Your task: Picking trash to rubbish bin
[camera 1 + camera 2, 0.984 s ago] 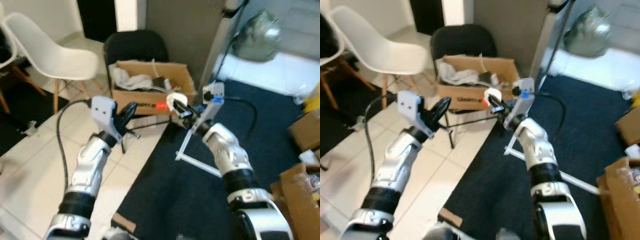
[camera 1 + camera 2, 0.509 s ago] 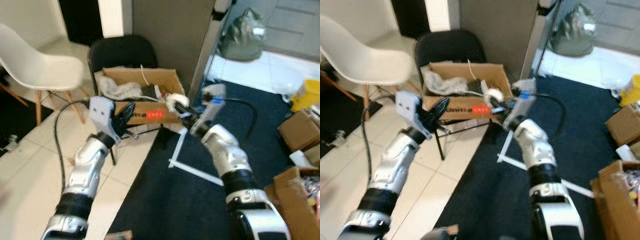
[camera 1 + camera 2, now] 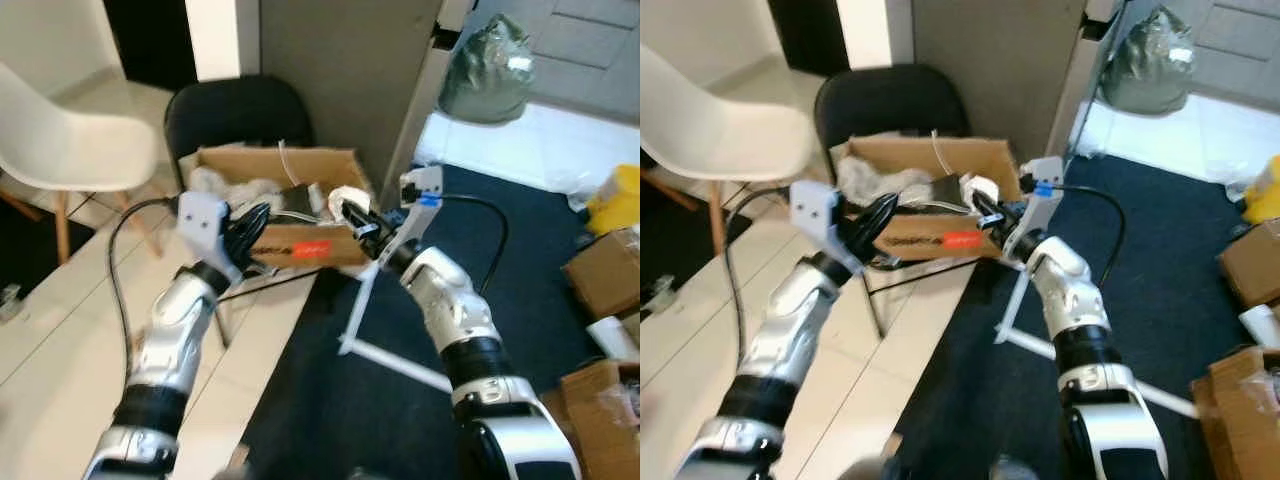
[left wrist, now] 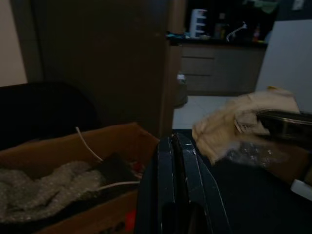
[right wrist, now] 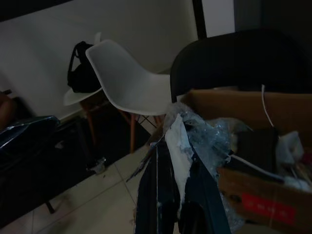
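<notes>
looking down from the left eye view, a cardboard box [image 3: 300,205] sits on a black chair [image 3: 232,110], holding bubble wrap and cables. the right gripper [image 3: 352,214] reaches over the box's near right corner, its fingers pinched on a crumpled white piece of trash [image 3: 345,197] that hangs just above the box rim. the left gripper [image 3: 250,225] hovers at the front wall of the box, near its left end, fingers pressed together with nothing between them. a white chair [image 3: 70,150] stands to the left on the pale tiled floor [image 3: 60,330], and a dark carpet [image 3: 520,260] lies to the right, with a green bag [image 3: 487,70] against the far wall.

the right eye view gives the same layout, with the red label [image 3: 960,240] on the box front between the two grippers.

in the left wrist view, the two black fingers [image 4: 170,195] lie closed against each other; beyond them the box opening shows bubble wrap [image 4: 44,183], and the trash is seen held off to one side.

the right wrist view is dim: the fingers clamp a strip of white paper and clear plastic film, with the box just beyond and the white chair farther off.
</notes>
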Robot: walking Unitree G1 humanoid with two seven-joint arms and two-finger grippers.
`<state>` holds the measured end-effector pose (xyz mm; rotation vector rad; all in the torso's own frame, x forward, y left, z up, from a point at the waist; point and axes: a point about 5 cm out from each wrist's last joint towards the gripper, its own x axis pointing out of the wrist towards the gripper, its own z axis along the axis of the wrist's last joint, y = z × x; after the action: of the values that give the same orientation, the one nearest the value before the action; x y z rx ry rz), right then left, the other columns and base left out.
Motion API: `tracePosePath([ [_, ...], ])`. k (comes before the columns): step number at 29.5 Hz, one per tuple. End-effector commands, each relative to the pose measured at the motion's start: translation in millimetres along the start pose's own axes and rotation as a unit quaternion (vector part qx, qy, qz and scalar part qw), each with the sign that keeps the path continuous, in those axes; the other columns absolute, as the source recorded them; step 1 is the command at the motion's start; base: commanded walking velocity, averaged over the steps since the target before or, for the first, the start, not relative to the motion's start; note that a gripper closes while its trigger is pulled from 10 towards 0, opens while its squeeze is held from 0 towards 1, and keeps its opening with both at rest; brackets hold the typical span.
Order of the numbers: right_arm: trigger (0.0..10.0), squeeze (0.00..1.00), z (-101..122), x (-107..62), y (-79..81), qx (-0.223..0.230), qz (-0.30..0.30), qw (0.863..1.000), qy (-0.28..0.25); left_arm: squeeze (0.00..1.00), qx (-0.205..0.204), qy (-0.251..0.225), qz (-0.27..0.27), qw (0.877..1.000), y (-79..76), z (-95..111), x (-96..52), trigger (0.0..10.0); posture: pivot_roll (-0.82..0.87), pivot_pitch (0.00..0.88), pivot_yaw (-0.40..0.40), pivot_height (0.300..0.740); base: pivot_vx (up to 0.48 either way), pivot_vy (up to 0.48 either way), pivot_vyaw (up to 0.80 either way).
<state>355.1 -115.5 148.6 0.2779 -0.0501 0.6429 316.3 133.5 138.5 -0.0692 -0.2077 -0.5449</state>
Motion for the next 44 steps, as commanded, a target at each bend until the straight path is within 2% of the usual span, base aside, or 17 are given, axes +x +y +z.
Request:
tracePosePath([
  [1, 10.0, 0.00, 2, -3.8, -6.2, -0.006, -0.010, 1.000, 0.000, 0.00, -0.002, 0.008, -0.002, 1.000, -1.0, -3, -1.2, 10.0, 0.04, 0.000, -0.028, 0.740, 0.337, 0.000, 0.00],
  [6, 10.0, 0.00, 2, -4.2, -6.3, -0.007, -0.010, 1.000, 0.001, 0.00, -0.012, 0.013, -0.003, 1.000, -1.6, -5, -2.8, 10.0, 0.04, 0.000, -0.028, 0.740, 0.340, 0.000, 0.00],
  [11, 10.0, 0.00, 2, -4.2, -5.5, -0.023, -0.004, 1.000, 0.004, 0.00, -0.075, 0.018, -0.016, 0.997, -5.6, -1, -9.2, 10.0, 0.03, 0.000, -0.023, 0.740, 0.338, 0.000, 0.00],
  [12, 10.0, 0.00, 2, -4.2, -5.5, -0.023, -0.004, 1.000, 0.004, 0.00, -0.075, 0.018, -0.016, 0.997, -5.6, -1, -9.2, 10.0, 0.03, 0.000, -0.023, 0.740, 0.334, 0.000, 0.00],
  [15, 10.0, 0.00, 2, -4.2, -5.3, -0.024, -0.002, 1.000, 0.006, 0.00, -0.104, 0.028, -0.039, 0.993, -8.8, 4, -21.0, 10.0, 0.04, 0.000, -0.023, 0.740, 0.319, 0.000, 0.00],
  [16, 10.0, 0.00, 2, -4.2, -5.3, -0.024, -0.002, 1.000, 0.006, 0.00, -0.104, 0.028, -0.039, 0.993, -8.8, 4, -21.0, 10.0, 0.04, 0.000, -0.023, 0.740, 0.315, 0.000, 0.00],
  [17, 10.0, 0.00, 1, -3.9, -5.2, -0.023, -0.001, 1.000, 0.006, 0.00, -0.102, 0.051, -0.059, 0.992, -6.8, 5, -30.6, 10.0, 0.04, 0.000, -0.022, 0.740, 0.307, 0.000, 0.00],
  [19, 10.0, 0.00, 1, -3.6, -5.1, -0.022, 0.000, 1.000, 0.007, 0.00, -0.090, 0.092, -0.081, 0.988, -3.1, 2, -40.6, 10.0, 0.04, 0.000, -0.022, 0.740, 0.309, 0.000, 0.00],
  [21, 10.0, 0.00, 1, -3.6, -5.1, -0.022, 0.000, 1.000, 0.007, 0.00, -0.085, 0.107, -0.086, 0.987, -1.9, 0, -43.4, 10.0, 0.04, 0.000, -0.022, 0.740, 0.311, 0.000, 0.00],
  [23, 10.0, 0.00, 1, -3.6, -4.9, -0.023, 0.000, 1.000, 0.007, 0.00, -0.060, 0.160, -0.121, 0.978, -2.3, -7, -55.6, 10.0, 0.04, 0.000, -0.022, 0.740, 0.294, 0.000, 0.00],
  [25, 10.0, 0.00, 1, -3.6, -4.9, -0.023, 0.001, 1.000, 0.007, 0.00, -0.041, 0.188, -0.139, 0.972, -1.7, -11, -63.4, 10.0, 0.04, 0.000, -0.022, 0.740, 0.289, 0.000, 0.00],
  [37, 10.0, 0.00, 2, -3.8, -5.9, -0.030, 0.002, 0.999, 0.012, 0.00, -0.031, 0.211, -0.106, 0.971, 13.9, -6, -69.2, 10.0, 0.05, 0.000, -0.017, 0.740, 0.284, 0.000, 0.00],
  [44, 10.0, 0.00, 1, -2.4, -2.8, -0.070, 0.016, 0.997, 0.032, 0.00, -0.026, 0.213, -0.106, 0.971, 15.0, -4, -69.6, 10.0, 0.05, 0.000, -0.017, 0.740, 0.279, 0.000, 0.00],
])
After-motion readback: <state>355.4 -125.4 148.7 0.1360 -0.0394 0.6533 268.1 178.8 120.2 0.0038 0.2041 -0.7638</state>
